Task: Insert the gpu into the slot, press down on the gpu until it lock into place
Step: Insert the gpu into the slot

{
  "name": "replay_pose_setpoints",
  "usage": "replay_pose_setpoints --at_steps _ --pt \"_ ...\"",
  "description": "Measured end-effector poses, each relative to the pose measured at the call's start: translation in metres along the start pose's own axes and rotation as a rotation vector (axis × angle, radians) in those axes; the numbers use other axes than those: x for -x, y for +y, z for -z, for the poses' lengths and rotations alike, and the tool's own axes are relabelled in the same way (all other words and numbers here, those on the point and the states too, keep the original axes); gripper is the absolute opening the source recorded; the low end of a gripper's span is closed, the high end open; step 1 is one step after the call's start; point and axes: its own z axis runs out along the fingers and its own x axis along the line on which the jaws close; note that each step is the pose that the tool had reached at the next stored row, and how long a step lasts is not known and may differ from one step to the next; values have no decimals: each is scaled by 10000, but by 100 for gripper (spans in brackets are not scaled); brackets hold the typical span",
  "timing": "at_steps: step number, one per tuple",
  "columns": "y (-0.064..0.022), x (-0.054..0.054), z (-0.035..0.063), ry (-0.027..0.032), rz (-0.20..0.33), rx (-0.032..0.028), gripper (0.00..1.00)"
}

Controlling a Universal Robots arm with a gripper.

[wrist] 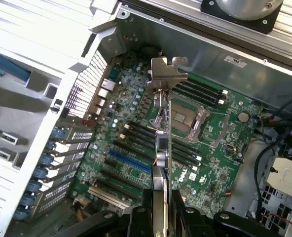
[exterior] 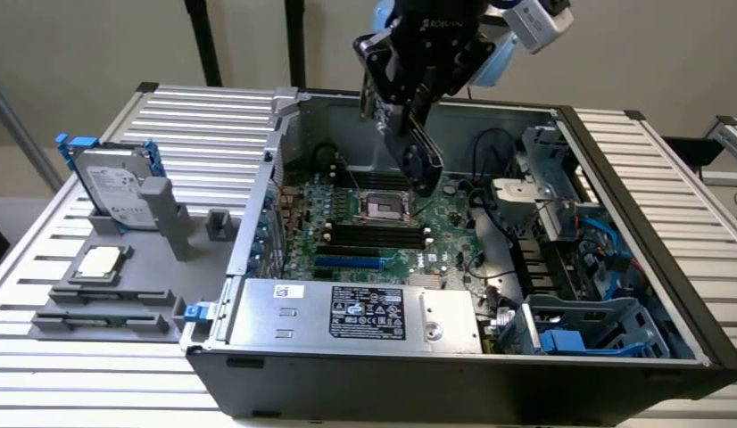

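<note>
Slatted grey table (exterior: 654,178) carried one open computer case (exterior: 464,383). The gripper (exterior: 402,125) had its jaws clamped on the one gpu (exterior: 426,169), which hung edge-down at upper centre of the exterior view, well above the single blue slot (exterior: 348,264). My judgement: a skewed descent could jam the card against the one processor socket (exterior: 385,207) instead.

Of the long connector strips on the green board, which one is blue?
The bright-blue plastic slot beside the parallel black memory strips; the strips around it are black.
</note>
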Motion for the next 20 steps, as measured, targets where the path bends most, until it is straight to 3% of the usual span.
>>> replay_pose_setpoints --at_steps 20 --pt "-9 5 -113 281 3627 -145 26"
